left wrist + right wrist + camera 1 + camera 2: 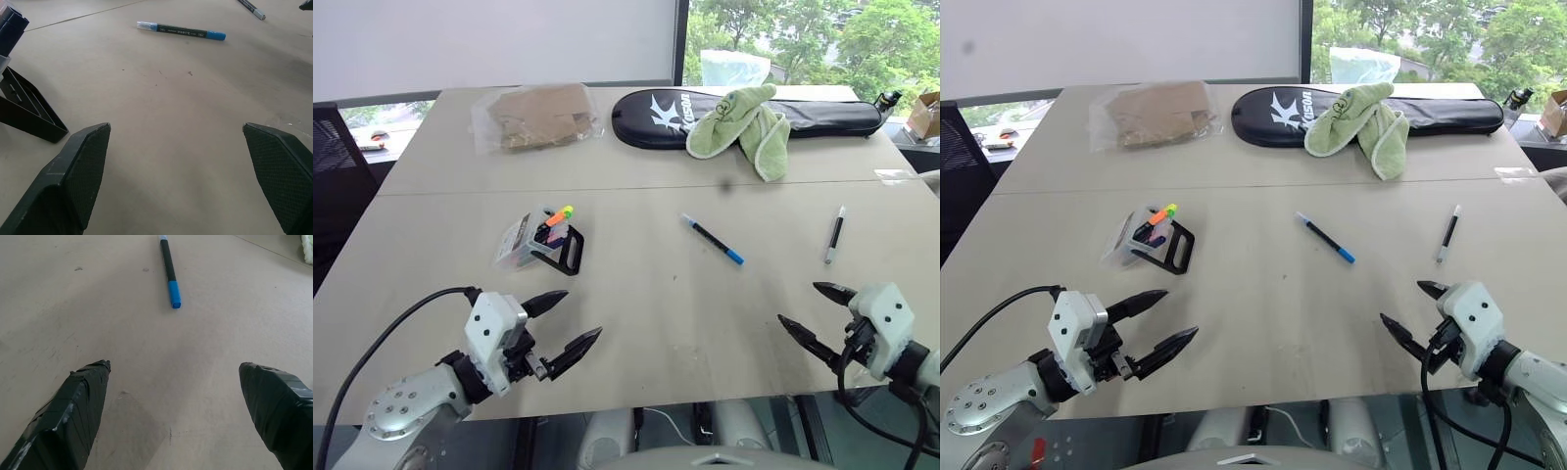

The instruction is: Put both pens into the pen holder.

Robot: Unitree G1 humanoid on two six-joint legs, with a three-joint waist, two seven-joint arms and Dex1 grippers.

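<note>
A black pen with blue ends (713, 240) lies on the table's middle; the left wrist view (181, 31) and right wrist view (169, 271) catch it too. A black pen with white-grey ends (834, 235) lies further right. The clear pen holder (536, 240) with black frame and loop handle lies on its side at the left, an orange-and-green-tipped marker sticking out. My left gripper (561, 328) hovers open near the front edge, just in front of the holder. My right gripper (815, 315) hangs open at the front right, nearer me than the white-grey pen. Both hold nothing.
At the far side lie a crinkled clear bag of brown cardboard (536, 116), a long black case (744, 113) and a green cloth (744, 125) draped over it. A seam (626, 186) crosses the tabletop. A cardboard box (926, 114) stands off the table's far right.
</note>
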